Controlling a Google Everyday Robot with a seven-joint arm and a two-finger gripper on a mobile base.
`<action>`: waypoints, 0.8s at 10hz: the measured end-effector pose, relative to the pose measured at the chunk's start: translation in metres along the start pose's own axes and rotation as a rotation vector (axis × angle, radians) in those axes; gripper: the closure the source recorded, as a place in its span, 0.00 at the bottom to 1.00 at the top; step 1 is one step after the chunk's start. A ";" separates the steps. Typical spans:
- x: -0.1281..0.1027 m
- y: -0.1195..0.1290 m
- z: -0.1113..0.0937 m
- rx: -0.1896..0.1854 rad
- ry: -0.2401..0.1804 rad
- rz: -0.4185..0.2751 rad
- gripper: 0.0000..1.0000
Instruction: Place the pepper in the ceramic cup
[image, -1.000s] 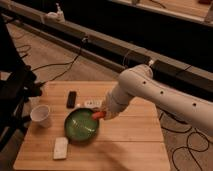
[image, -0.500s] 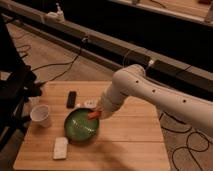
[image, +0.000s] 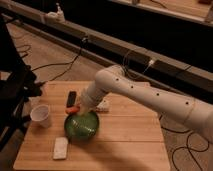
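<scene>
The small red-orange pepper (image: 72, 110) hangs at the tip of my gripper (image: 77, 108), which is shut on it. It sits just above the upper left rim of the green plate (image: 81, 127). My white arm (image: 130, 92) reaches in from the right. The white ceramic cup (image: 41, 115) stands upright on the wooden table (image: 125, 145), a short way left of the pepper and apart from it.
A flat white block (image: 60, 147) lies in front of the plate, near the table's front left. A black remote-like object (image: 71, 98) lies behind the gripper. A small white item (image: 103, 105) sits under the arm. Cables run across the floor behind.
The gripper has carried the pepper leftward, from over the plate's right side to its upper left rim, closer to the cup.
</scene>
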 end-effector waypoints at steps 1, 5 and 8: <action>-0.010 -0.006 0.008 0.004 -0.034 -0.009 1.00; -0.072 -0.021 0.047 -0.038 -0.225 -0.073 1.00; -0.110 -0.022 0.051 -0.073 -0.349 -0.133 1.00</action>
